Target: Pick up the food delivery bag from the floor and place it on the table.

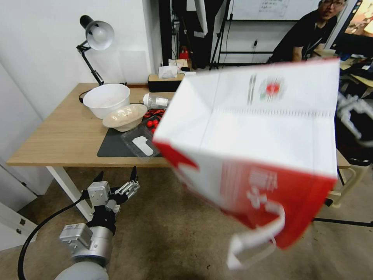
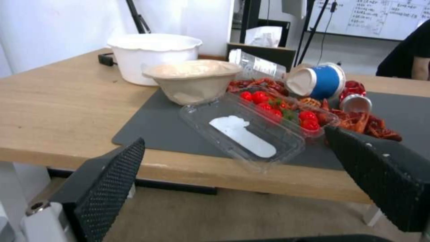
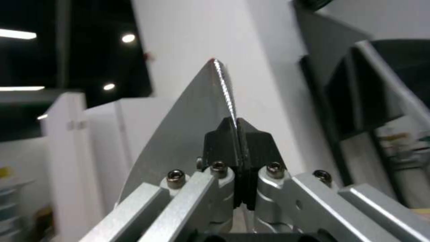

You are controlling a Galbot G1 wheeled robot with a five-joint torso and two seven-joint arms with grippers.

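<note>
The food delivery bag, white with a red side panel and a small round red logo, hangs tilted in the air in front of the table's right half, and a white handle dangles below it. In the right wrist view my right gripper is shut on the bag's thin silver-lined edge. My left gripper is open and holds nothing, at about tabletop height just before the table. In the left wrist view its fingers face the table's front edge.
The dark grey mat carries a beige bowl, a clear clamshell with tomatoes, a bottle, a blue cup and crayfish. A lamp and tissue box stand behind.
</note>
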